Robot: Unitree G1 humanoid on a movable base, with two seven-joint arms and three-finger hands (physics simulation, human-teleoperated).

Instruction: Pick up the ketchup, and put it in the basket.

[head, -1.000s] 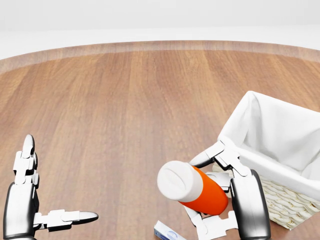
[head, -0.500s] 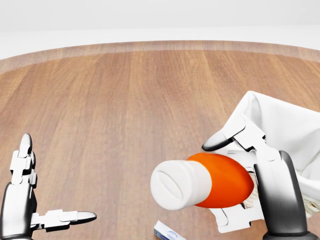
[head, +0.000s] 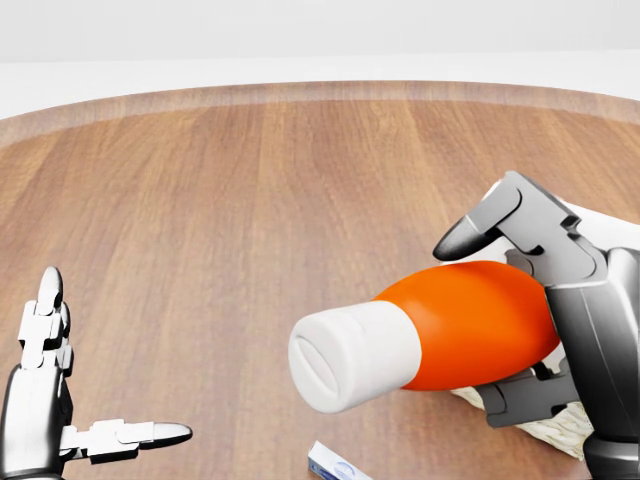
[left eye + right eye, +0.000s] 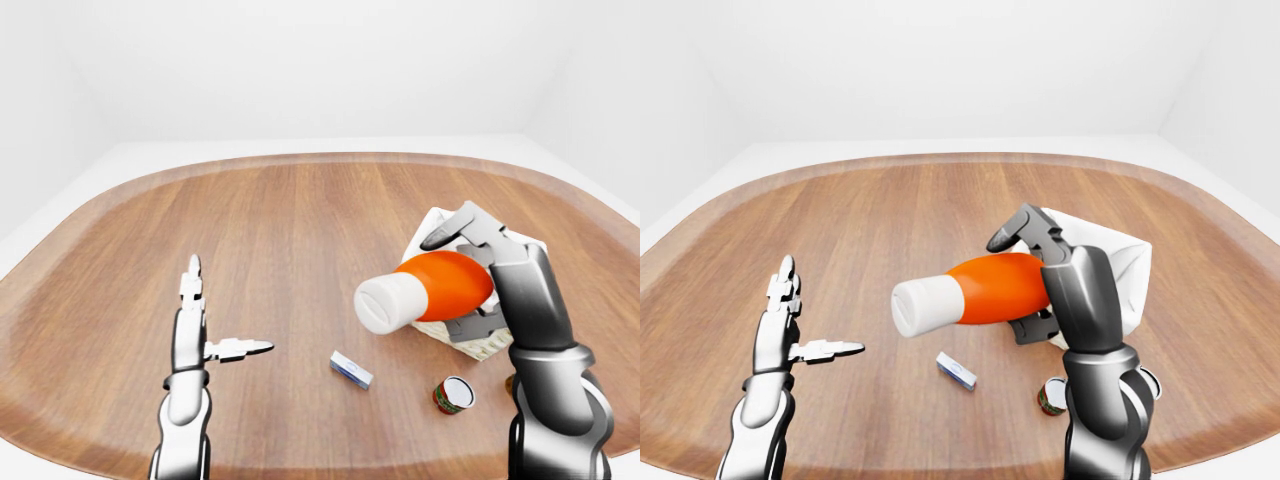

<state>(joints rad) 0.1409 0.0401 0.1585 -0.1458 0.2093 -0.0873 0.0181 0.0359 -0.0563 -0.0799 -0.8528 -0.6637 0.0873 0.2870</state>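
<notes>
The ketchup [image 3: 440, 330] is an orange bottle with a white cap, held sideways in the air with the cap pointing to the view's left. My right hand [image 3: 490, 325] is shut on its orange body, with one finger over the top and others underneath. The basket [image 4: 1128, 262], wicker with a white cloth lining, stands just behind and right of that hand and is largely hidden by it in the head view. The bottle hangs at the basket's left rim. My left hand [image 3: 105, 370] is open and empty at the lower left, with its fingers spread.
A small blue and white box [image 4: 351, 369] lies on the wooden table [image 4: 300, 220] below the bottle. A small red-labelled can [image 4: 452, 394] stands near the basket's bottom left corner. The table's rounded edge runs along the top of the views.
My right hand has lifted the ketchup higher and to the right, now covering most of the basket in the head view. The left hand has barely moved.
</notes>
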